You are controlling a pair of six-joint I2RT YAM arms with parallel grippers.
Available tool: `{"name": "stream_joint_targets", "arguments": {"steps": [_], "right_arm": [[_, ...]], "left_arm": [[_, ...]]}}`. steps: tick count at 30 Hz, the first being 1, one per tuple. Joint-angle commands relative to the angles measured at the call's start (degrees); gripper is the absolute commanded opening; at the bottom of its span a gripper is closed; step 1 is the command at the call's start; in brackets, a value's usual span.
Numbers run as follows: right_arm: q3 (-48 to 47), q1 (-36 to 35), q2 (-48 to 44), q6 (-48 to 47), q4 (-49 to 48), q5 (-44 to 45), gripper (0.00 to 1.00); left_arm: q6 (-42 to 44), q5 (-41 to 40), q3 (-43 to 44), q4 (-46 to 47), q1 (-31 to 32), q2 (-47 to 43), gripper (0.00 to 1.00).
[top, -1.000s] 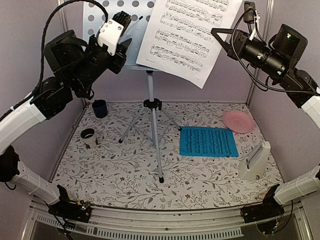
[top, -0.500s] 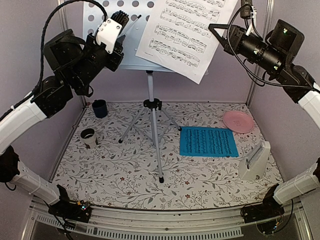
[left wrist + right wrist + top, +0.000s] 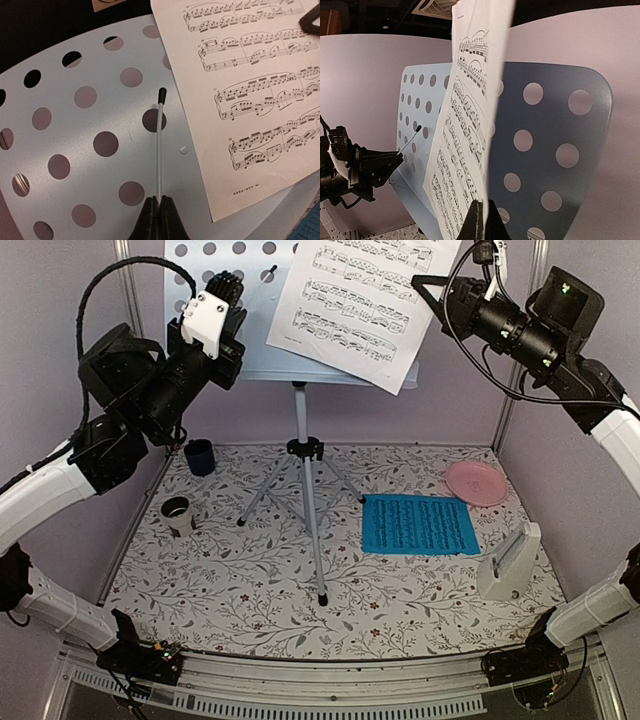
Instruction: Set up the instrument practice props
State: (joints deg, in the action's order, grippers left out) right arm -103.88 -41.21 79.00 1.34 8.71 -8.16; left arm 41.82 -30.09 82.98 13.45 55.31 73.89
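Note:
The silver tripod music stand [image 3: 305, 480] stands mid-table, its perforated tray [image 3: 258, 352] up at the back. My left gripper [image 3: 243, 312] is shut on the tray's thin white page-holder wire [image 3: 158, 145], which has a black tip, in front of the tray [image 3: 75, 150]. My right gripper [image 3: 428, 288] is shut on the right edge of the white music sheet [image 3: 355, 300], holding it tilted against the tray. In the right wrist view the sheet [image 3: 465, 145] stands edge-on in my jaws before the tray [image 3: 545, 110]. The blue music sheet [image 3: 418, 524] lies flat on the table. The white metronome [image 3: 510, 562] stands at the right.
A pink round plate [image 3: 477, 482] lies at the back right beyond the blue sheet. A dark blue cup [image 3: 199, 456] and a pale cup [image 3: 177, 514] stand at the left. The floral table mat [image 3: 240, 590] is walled by purple panels on three sides.
The right gripper has risen a little. The white sheet has moved up and slightly left with the right gripper. The left gripper has closed on the wire.

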Motion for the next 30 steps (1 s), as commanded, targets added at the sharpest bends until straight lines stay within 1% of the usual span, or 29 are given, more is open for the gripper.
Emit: {"name": "stream_joint_targets", "arguments": {"steps": [1,4,10,15,22,30], "right_arm": [[-2.18,0.25,1.19,-3.75,-1.73,-1.78,0.00],[-2.74,0.25,2.52,-4.59,-3.59,-3.99,0.00],[-7.84,0.24,6.63,-9.08,-3.16,-10.74,0.00],[-12.12,0.24,9.84,-12.32,-3.08,-12.89,0.00],[-15.46,0.25,14.74,-10.65,-6.07,-17.98,0.00],[-20.53,0.25,20.36,-10.96,-6.67,-24.52,0.00]], "left_arm": [[-1.48,7.19,-2.87,8.00,-1.26,-2.30,0.00],[-1.83,9.78,-3.20,8.08,-1.73,-2.47,0.00],[-3.46,13.28,-4.30,8.86,-3.04,-3.27,0.00],[-4.15,15.33,-5.16,9.55,-3.55,-3.83,0.00],[-4.55,17.01,-5.45,10.01,-3.67,-3.49,0.00],[-5.15,17.82,-5.63,10.26,-3.71,-3.16,0.00]]}}
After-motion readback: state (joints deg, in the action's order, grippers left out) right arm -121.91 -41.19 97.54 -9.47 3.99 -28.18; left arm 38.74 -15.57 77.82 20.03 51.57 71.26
